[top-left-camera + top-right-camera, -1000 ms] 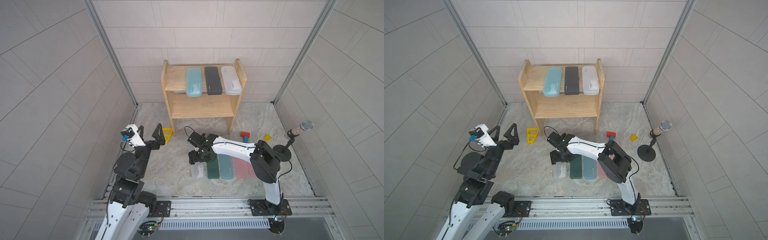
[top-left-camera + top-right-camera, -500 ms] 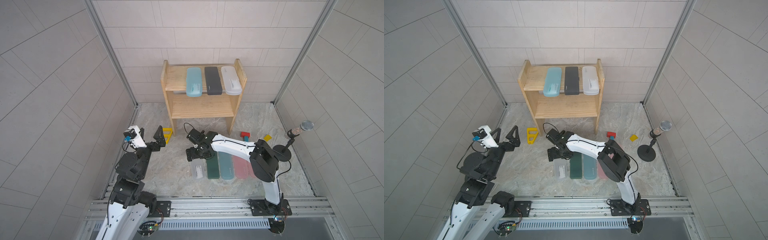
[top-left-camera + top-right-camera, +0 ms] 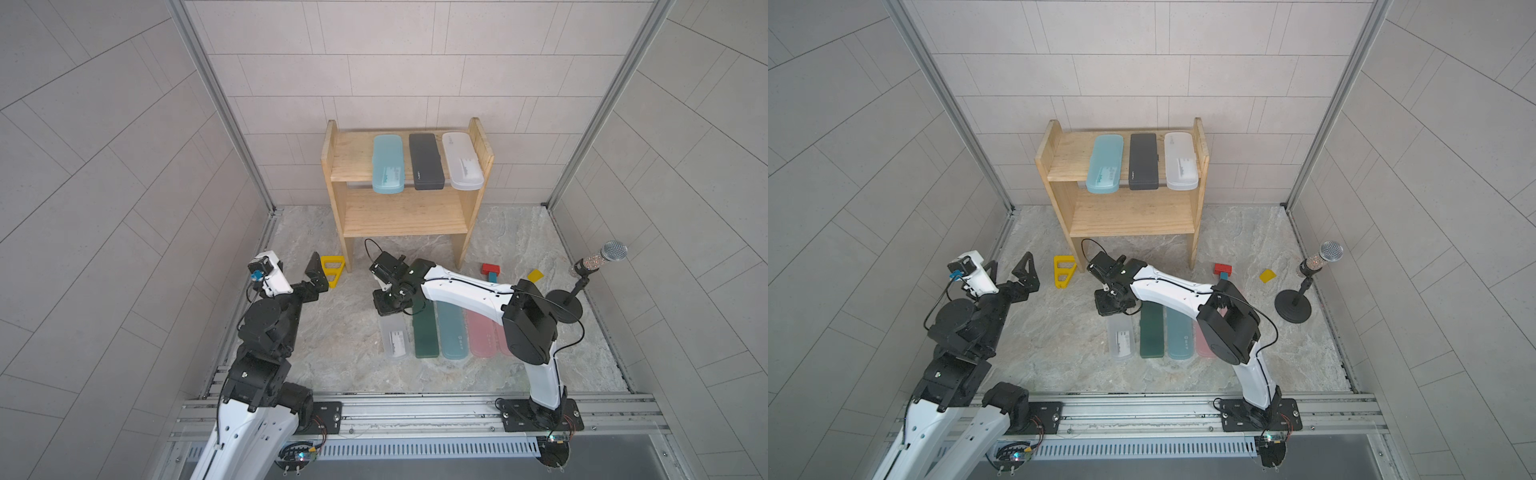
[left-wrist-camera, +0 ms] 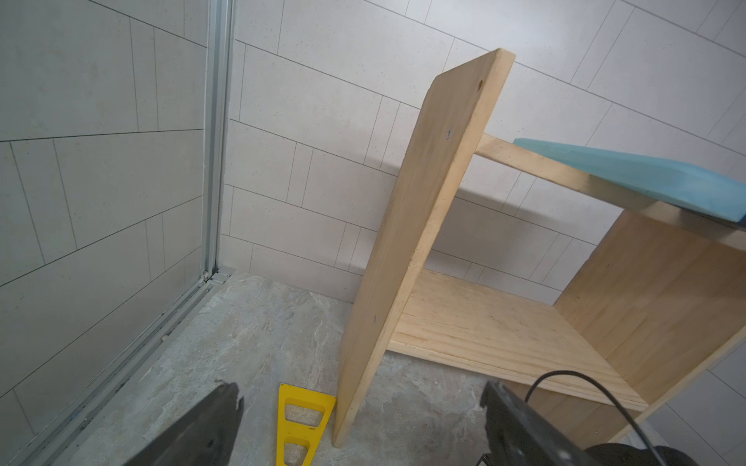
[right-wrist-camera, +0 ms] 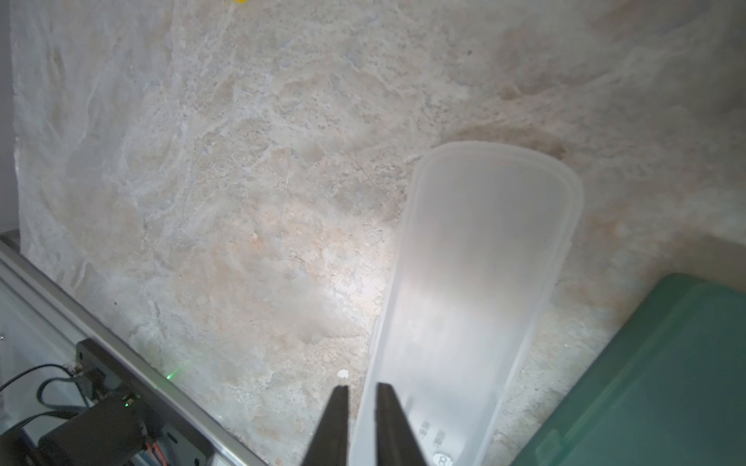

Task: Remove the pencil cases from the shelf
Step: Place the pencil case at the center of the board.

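Note:
Three pencil cases lie side by side on the top tier of the wooden shelf (image 3: 353, 166): a teal case (image 3: 387, 164), a black case (image 3: 425, 162) and a frosted white case (image 3: 462, 161). Near the front, a frosted case (image 3: 395, 338), a dark green case (image 3: 426, 332), a teal one (image 3: 454, 332) and a pink one (image 3: 482, 336) lie in a row on the floor. My right gripper (image 3: 388, 309) hangs over the far end of that frosted case (image 5: 476, 282), shut and holding nothing. My left gripper (image 3: 1009, 269) is open and empty, left of the shelf.
A yellow triangular frame (image 3: 332, 270) lies by the shelf's left leg. Red and blue blocks (image 3: 490, 271) and a yellow chip (image 3: 535, 274) lie to the right of the shelf. A microphone on a round stand (image 3: 563, 305) is at the right wall. A metal rail (image 3: 415, 411) runs along the front.
My right gripper let go of the frosted case on the floor, drew back a little toward the shelf and closed. The left arm edged slightly forward.

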Tool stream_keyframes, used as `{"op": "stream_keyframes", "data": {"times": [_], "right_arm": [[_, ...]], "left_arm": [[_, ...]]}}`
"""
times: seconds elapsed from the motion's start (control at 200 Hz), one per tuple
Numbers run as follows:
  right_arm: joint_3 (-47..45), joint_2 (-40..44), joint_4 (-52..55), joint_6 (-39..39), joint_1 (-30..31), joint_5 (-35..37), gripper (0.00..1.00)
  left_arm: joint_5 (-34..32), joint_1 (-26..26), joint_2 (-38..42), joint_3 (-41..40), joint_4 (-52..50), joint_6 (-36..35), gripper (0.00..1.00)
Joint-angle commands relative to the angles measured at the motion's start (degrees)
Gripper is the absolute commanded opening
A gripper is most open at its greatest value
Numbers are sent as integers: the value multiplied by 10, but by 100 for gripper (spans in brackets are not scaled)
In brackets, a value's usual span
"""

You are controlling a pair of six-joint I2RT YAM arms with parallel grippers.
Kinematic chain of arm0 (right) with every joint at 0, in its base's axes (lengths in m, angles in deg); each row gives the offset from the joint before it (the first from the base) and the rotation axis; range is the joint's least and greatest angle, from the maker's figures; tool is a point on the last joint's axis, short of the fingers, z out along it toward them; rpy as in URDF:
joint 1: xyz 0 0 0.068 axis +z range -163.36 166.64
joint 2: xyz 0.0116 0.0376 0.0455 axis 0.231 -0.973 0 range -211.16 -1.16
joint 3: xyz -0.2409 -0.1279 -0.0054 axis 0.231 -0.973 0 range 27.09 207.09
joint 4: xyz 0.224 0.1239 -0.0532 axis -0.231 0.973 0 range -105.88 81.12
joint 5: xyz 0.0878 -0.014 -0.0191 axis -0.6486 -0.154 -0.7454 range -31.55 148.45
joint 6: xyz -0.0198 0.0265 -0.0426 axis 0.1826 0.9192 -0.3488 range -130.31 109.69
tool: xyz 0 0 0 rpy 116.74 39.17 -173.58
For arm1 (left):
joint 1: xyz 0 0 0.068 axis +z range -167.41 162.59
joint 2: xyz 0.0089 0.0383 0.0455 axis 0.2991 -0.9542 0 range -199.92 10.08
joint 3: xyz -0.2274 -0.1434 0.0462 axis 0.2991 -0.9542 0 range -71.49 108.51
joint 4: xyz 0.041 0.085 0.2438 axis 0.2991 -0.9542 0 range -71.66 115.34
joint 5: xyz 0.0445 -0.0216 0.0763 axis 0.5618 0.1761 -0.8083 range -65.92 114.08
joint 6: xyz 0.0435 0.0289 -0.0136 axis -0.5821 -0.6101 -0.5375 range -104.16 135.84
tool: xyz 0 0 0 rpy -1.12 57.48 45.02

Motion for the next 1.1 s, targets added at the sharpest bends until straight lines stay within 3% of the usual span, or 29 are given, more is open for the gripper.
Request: {"op": "stream_keyframes", "data": {"times": [0.0,0.54,0.816,0.951,1.096], "right_arm": [[10,-38,21,-13,5,-24,0],[14,-82,23,-22,14,-35,4],[7,-67,16,-19,3,-16,45],[0,-49,-5,-27,-6,-25,60],[-9,-2,-49,-28,-3,-36,71]], "left_arm": [[-15,2,-7,14,-10,1,100],[-2,2,-16,23,-10,-4,100],[22,2,-62,91,-12,19,100],[32,2,-106,134,2,12,100],[90,2,-173,207,22,40,100]]}}
